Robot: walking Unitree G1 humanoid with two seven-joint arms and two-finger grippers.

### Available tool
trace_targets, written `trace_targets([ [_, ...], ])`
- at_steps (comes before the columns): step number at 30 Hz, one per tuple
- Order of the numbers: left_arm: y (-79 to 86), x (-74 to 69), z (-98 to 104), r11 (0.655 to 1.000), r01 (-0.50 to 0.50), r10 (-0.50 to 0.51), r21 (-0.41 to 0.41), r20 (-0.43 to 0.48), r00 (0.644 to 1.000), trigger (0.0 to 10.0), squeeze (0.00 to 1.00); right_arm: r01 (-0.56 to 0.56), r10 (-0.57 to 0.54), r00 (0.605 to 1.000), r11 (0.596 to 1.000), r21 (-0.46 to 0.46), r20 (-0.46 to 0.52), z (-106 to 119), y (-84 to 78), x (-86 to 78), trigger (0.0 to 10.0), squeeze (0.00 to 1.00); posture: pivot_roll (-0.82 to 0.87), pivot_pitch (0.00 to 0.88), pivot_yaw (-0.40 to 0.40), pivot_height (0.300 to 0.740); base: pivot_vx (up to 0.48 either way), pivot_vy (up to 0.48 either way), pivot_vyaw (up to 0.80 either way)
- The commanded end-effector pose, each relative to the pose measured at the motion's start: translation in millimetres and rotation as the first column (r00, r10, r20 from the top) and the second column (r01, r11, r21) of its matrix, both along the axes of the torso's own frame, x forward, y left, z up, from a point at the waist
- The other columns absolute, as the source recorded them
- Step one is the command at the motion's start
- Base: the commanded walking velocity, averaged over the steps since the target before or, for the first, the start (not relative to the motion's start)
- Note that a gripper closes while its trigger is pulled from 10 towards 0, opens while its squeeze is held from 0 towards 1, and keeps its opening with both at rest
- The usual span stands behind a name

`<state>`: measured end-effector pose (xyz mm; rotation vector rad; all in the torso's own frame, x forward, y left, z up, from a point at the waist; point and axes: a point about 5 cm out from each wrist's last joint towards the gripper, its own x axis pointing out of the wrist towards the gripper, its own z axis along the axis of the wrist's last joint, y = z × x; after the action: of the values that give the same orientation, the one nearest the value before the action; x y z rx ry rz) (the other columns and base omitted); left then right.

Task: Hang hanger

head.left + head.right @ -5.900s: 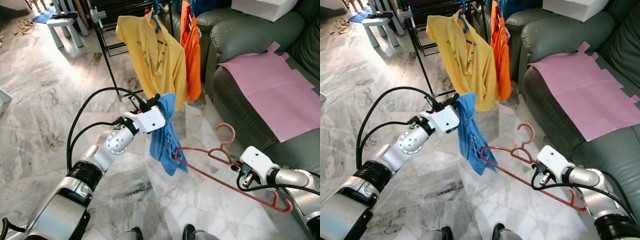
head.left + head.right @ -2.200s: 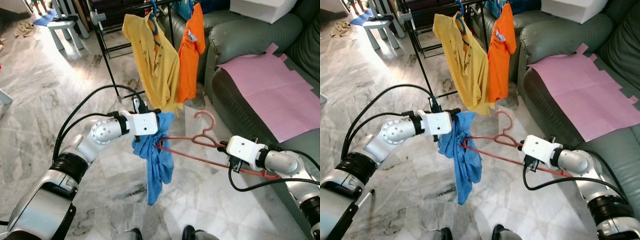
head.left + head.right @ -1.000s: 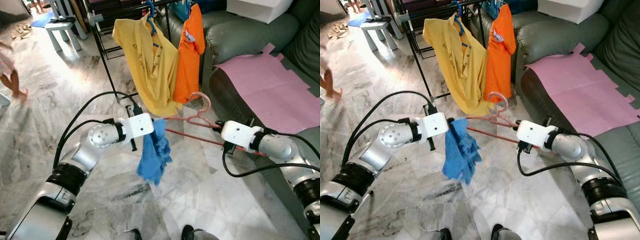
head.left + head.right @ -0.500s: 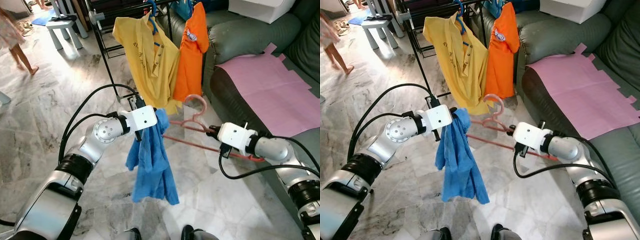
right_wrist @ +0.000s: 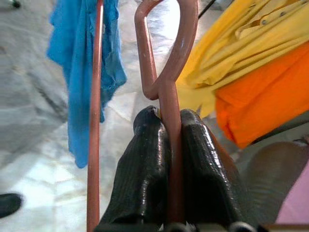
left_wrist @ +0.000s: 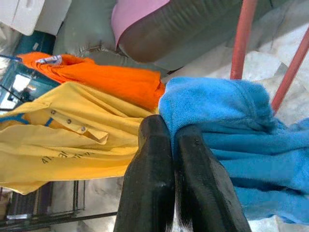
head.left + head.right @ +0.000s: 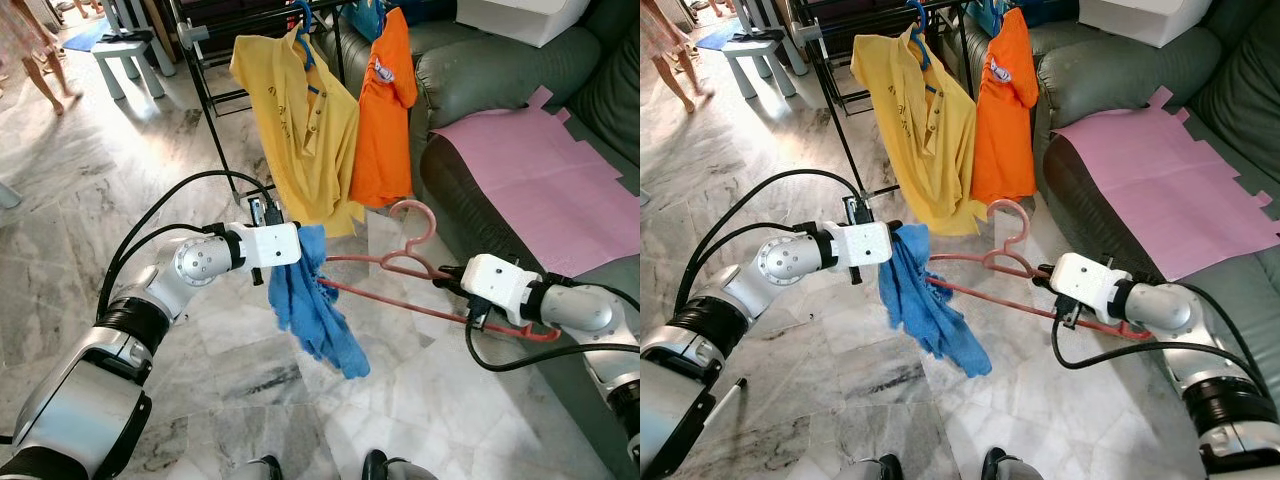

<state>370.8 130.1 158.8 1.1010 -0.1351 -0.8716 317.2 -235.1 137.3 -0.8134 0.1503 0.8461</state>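
The hanger (image 7: 420, 290) is pinched by the right gripper (image 5: 169, 145); the left gripper (image 6: 171, 140) pinches the blue cloth (image 7: 315, 315), which may slip off its left end.

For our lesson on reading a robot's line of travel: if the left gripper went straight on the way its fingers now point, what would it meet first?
The left gripper, shut on the blue cloth, points past the yellow shirt and orange shirt, toward the green sofa. It would probably reach the sofa first, though depth is unclear.
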Motion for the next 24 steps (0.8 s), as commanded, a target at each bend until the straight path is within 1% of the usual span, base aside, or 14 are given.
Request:
trace_targets([
  [1,-0.3,3.1,11,1.000,0.015,-0.015,-0.005,0.047,0.999,10.0,0.00,-0.015,0.015,1.000,1.000,0.017,-0.016,2,1.6,-2.3,10.0,0.00,-0.09,0.159,0.061,0.740,0.000,0.000,0.00],
  [4,-5.9,1.8,14,0.999,0.052,-0.051,-0.010,0.066,0.997,10.0,0.00,-0.023,0.023,0.999,1.000,0.018,-0.030,1,3.8,-2.8,10.0,0.00,-0.09,0.158,0.063,0.740,0.000,0.000,0.00],
  [6,-9.4,1.2,19,0.997,0.071,-0.068,-0.038,0.088,0.994,10.0,0.00,-0.022,0.024,0.999,0.999,0.036,-0.045,0,5.2,-2.9,10.0,0.00,-0.09,0.158,0.063,0.740,0.000,0.000,0.00],
  [7,-12.0,0.6,22,0.995,0.089,-0.083,-0.050,0.125,0.989,10.0,0.00,-0.029,0.032,0.997,0.998,0.048,-0.069,-2,7.5,-3.7,10.0,0.00,-0.09,0.158,0.063,0.740,0.000,0.000,0.00],
  [10,-14.2,-0.5,23,0.992,0.110,-0.102,-0.057,0.129,0.986,10.0,0.00,-0.036,0.041,0.995,0.998,0.049,-0.094,-6,11.0,-4.6,10.0,0.00,-0.09,0.161,0.063,0.740,0.000,0.000,0.00],
  [12,-17.1,-1.6,25,0.989,0.131,-0.122,-0.065,0.128,0.984,10.0,0.00,-0.034,0.037,0.995,0.999,0.040,-0.092,-8,12.2,-3.3,10.0,0.00,-0.09,0.163,0.065,0.740,0.000,0.000,0.00],
  [13,-24.6,-5.0,35,0.976,0.187,-0.170,-0.109,0.149,0.974,10.0,0.00,-0.020,0.025,0.995,0.998,0.051,-0.099,-10,13.5,-1.0,10.0,0.00,-0.09,0.163,0.065,0.740,0.000,0.000,0.00],
  [16,-30.9,-8.3,45,0.962,0.230,-0.204,-0.146,0.175,0.963,10.0,0.00,-0.011,0.017,0.994,0.998,0.059,-0.108,-13,14.3,0.1,10.0,0.00,-0.08,0.164,0.066,0.740,0.000,0.000,0.00],
  [17,-36.2,-11.9,53,0.945,0.264,-0.227,-0.194,0.195,0.954,10.0,0.00,-0.005,0.012,0.993,0.998,0.061,-0.119,-16,14.9,0.3,10.0,0.00,-0.08,0.164,0.064,0.740,0.000,0.000,0.00],
  [18,-36.2,-11.9,53,0.945,0.264,-0.227,-0.194,0.195,0.954,10.0,0.00,-0.005,0.012,0.993,0.998,0.061,-0.119,-16,14.9,0.3,10.0,0.00,-0.08,0.164,0.064,0.740,0.000,0.000,0.00],
  [19,-37.5,-12.6,55,0.939,0.270,-0.229,-0.212,0.198,0.953,10.0,0.00,-0.002,0.010,0.992,0.998,0.063,-0.123,-17,15.0,0.4,10.0,0.00,-0.08,0.164,0.062,0.740,0.000,0.000,0.00],
  [21,-38.6,-14.2,54,0.936,0.281,-0.240,-0.210,0.201,0.950,10.0,0.00,-0.004,0.012,0.991,0.998,0.062,-0.132,-19,15.9,-0.2,10.0,0.00,-0.07,0.164,0.061,0.740,0.000,0.000,0.00],
  [22,-39.6,-17.6,51,0.932,0.304,-0.266,-0.195,0.199,0.943,10.0,0.00,-0.004,0.013,0.989,0.998,0.061,-0.148,-24,17.1,-1.1,10.0,0.00,-0.07,0.164,0.061,0.740,0.000,0.000,0.00],
  [24,-40.1,-19.2,48,0.930,0.314,-0.278,-0.190,0.195,0.941,10.0,0.00,-0.002,0.011,0.988,0.998,0.060,-0.155,-25,17.4,-1.3,10.0,0.00,-0.07,0.164,0.061,0.740,0.000,0.000,0.00],
])
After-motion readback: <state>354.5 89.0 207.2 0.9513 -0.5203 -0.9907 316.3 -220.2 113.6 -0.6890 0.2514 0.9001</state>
